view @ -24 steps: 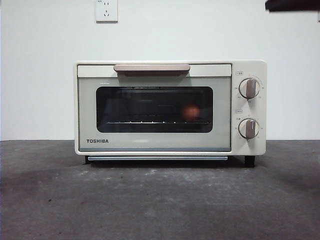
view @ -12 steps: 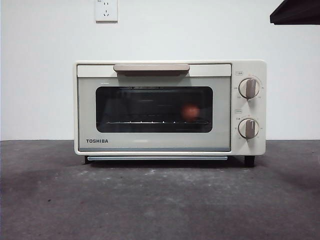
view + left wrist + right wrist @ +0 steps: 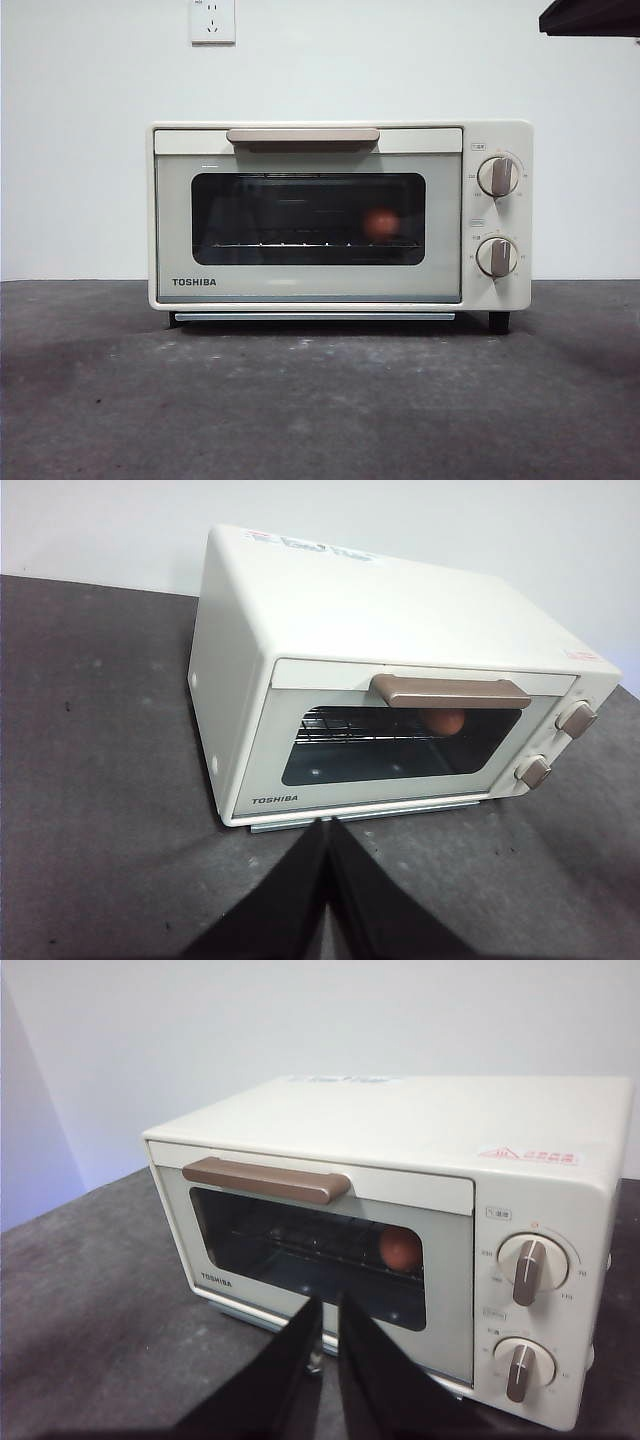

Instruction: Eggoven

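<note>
My left gripper [image 3: 328, 830] and right gripper [image 3: 327, 1312] both hang empty before the toaster oven [image 3: 340, 215], each with jaws nearly together. The oven stands on the dark surface [image 3: 320, 400], door closed. Behind its glass, the egg [image 3: 381, 224] rests on the wire rack [image 3: 300, 244], toward the knob side.

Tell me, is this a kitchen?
Probably not a real kitchen; more likely a test bench. The oven, with an egg inside, sits alone on a bare dark table against a plain white wall with one socket.
</note>
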